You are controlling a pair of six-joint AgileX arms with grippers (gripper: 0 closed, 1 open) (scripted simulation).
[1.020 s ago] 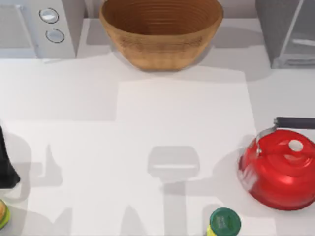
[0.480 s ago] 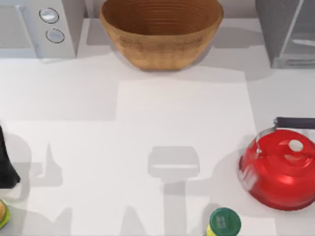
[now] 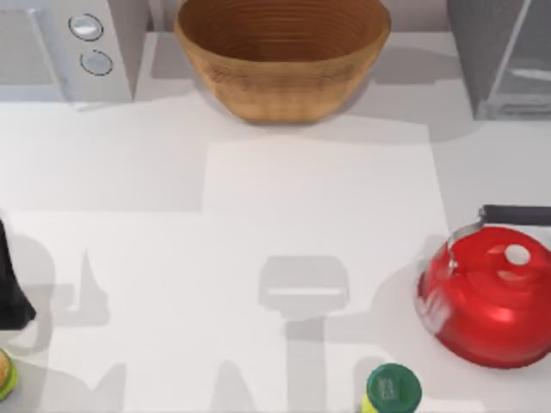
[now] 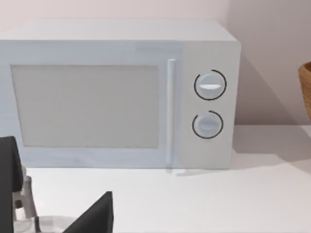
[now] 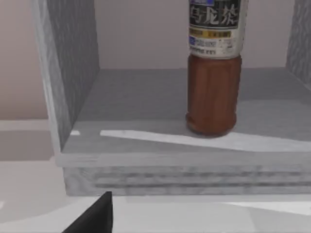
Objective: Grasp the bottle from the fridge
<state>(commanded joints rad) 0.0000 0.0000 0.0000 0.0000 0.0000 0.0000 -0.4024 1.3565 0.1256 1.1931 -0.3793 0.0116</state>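
Fridge [image 5: 77, 141]: grey box cabinet, open toward the right gripper, straight ahead of it and near. Contents: one bottle [image 5: 214, 92], upright on the cabinet floor, brown below, printed label above, cap cut off by the frame; it stands apart from both side walls. From above, the fridge [image 3: 499, 60] occupies the table's far right corner, its pale inside showing at the open front.

Right gripper [image 5: 92, 216]: one dark fingertip visible, short of the cabinet's ridged front lip; spread or pressed together, cannot tell. Nothing lies between it and the bottle except that lip.

Left gripper [image 4: 63, 213]: dark finger parts low in its own view, facing the microwave; finger spacing likewise cannot be told. From above, a dark part of the left arm [image 3: 10, 288] sits at the table's left edge.

Microwave [image 4: 116, 94]: white, two round knobs, door closed, ahead of the left gripper.

Basket [image 3: 282, 56]: woven, brown, far centre, nothing visible inside.

Kettle [image 3: 486, 297]: red, black handle, right side.

Container [image 3: 392, 389]: green cap, yellow body, near edge.

Table [image 3: 258, 189]: white surface; pale wall behind.
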